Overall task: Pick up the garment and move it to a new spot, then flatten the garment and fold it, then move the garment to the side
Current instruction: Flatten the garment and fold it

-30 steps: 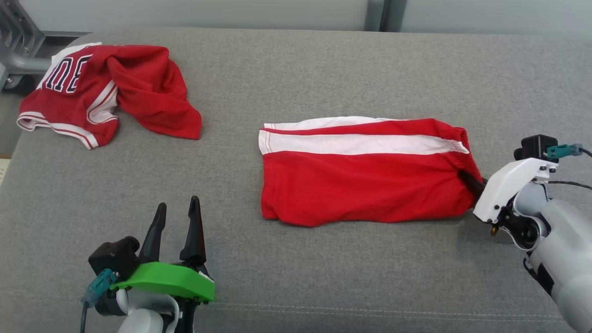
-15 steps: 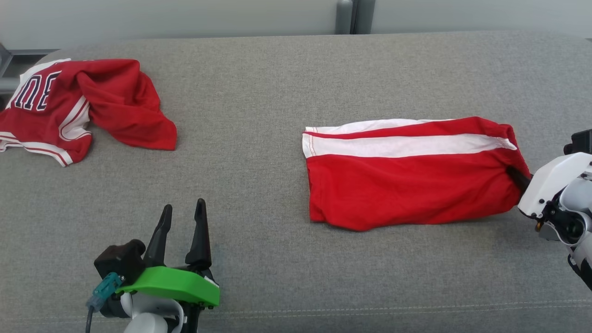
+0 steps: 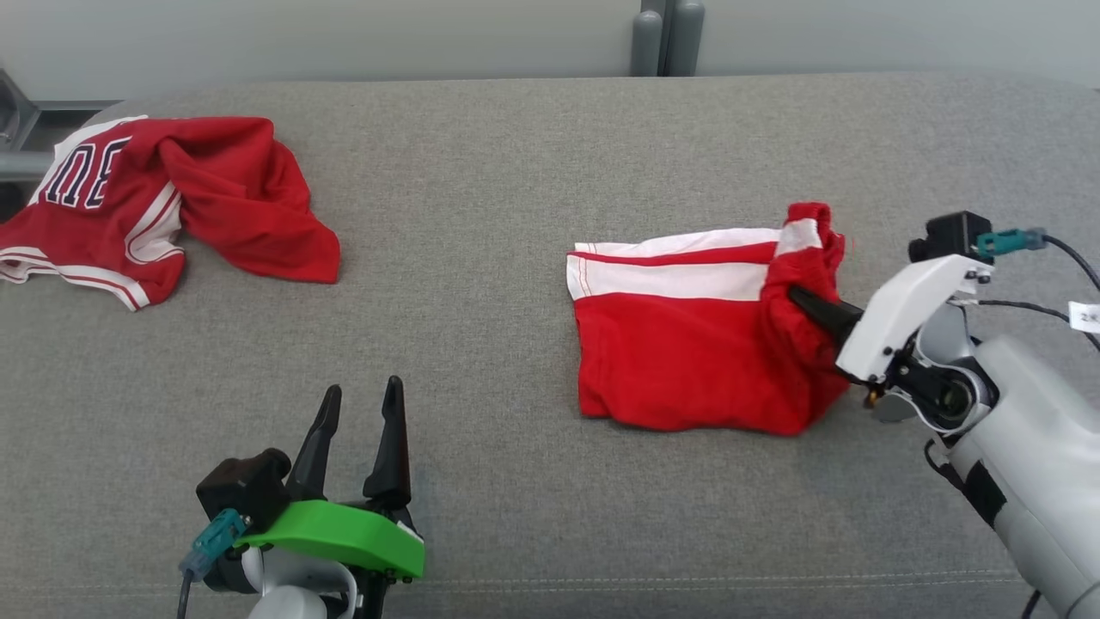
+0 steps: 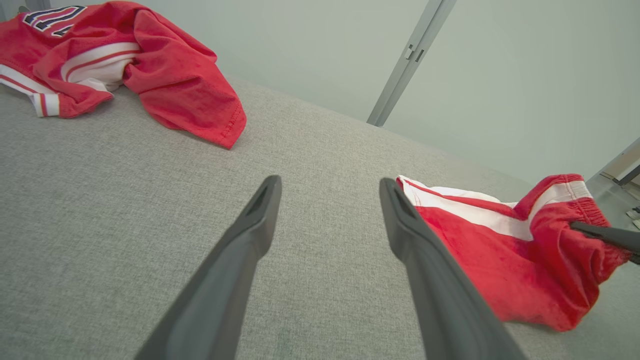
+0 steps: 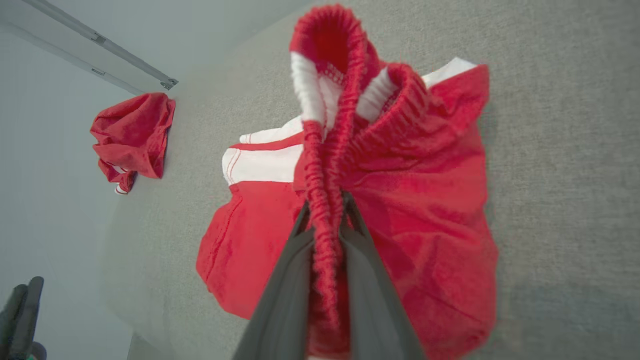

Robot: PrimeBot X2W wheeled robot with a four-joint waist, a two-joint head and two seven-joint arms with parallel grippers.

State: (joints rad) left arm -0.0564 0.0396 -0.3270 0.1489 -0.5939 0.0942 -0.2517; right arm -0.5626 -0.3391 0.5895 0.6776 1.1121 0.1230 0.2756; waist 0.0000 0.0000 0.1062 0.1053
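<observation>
The garment (image 3: 679, 361) is a pair of red shorts with a white side stripe, lying on the grey cushion right of centre. Its elastic waistband end is lifted and bunched up above the rest. My right gripper (image 3: 795, 294) is shut on that waistband; in the right wrist view the gripper (image 5: 325, 210) pinches the gathered red elastic of the shorts (image 5: 425, 200). My left gripper (image 3: 361, 395) stands open and empty at the lower left, well apart from the shorts. In the left wrist view the open left gripper (image 4: 330, 185) points at bare cushion, with the shorts (image 4: 500, 240) to its right.
A crumpled red jersey (image 3: 172, 198) with white trim and dark lettering lies at the cushion's far left, also seen as the jersey (image 4: 150, 60) and the jersey (image 5: 132, 135). A grey post (image 3: 666, 39) stands behind the far edge. A metal frame (image 3: 21, 129) sits at the left.
The right gripper has lifted the waistband end and carried it left, so the shorts' right part now bunches up. The head camera has shifted. The left gripper stays open.
</observation>
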